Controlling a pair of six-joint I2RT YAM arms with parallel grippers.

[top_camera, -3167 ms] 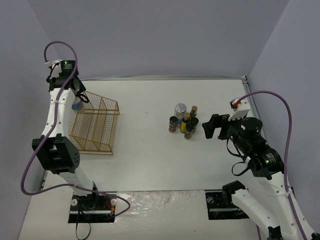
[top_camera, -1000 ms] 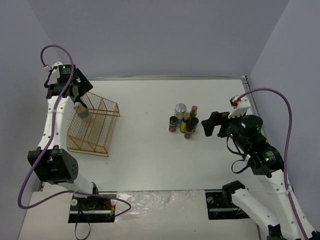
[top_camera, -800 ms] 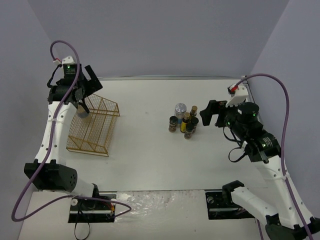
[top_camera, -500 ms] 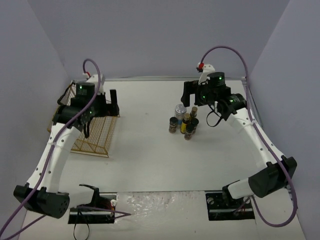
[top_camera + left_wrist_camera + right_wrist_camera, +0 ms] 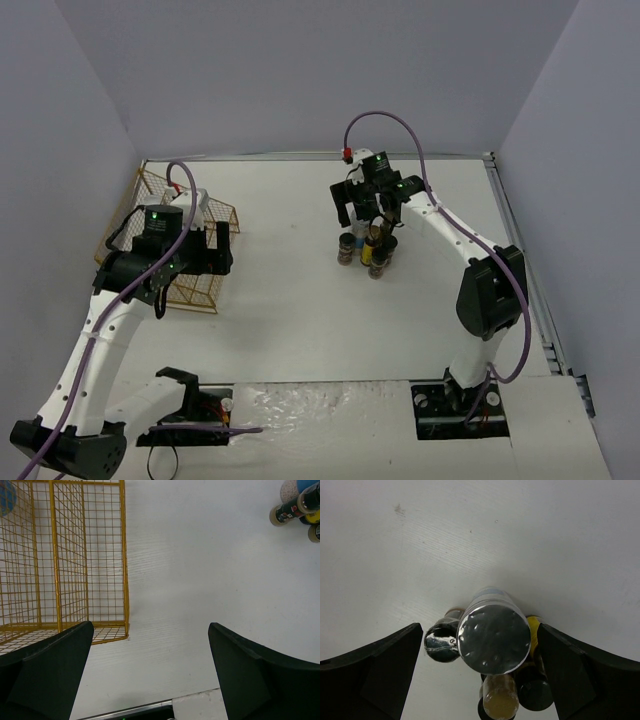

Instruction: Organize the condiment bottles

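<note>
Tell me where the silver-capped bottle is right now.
Right wrist view, mid-frame: the silver-capped bottle stands under the open right tool, with a black-capped jar beside it.

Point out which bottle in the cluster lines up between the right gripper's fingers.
The wide bottle with the silver cap, centred between the open jaws of the right gripper. The bottles beside it are slimmer, with dark or yellowish tops.

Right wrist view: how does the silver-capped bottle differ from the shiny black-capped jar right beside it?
The silver-capped bottle is clearly wider than the black-capped jar. Its cap is dull, dimpled silver; the jar's cap is glossy black. The bottle's top looks nearer the camera, so it probably stands taller than the jar. Both stand upright, side by side in one cluster.
</note>
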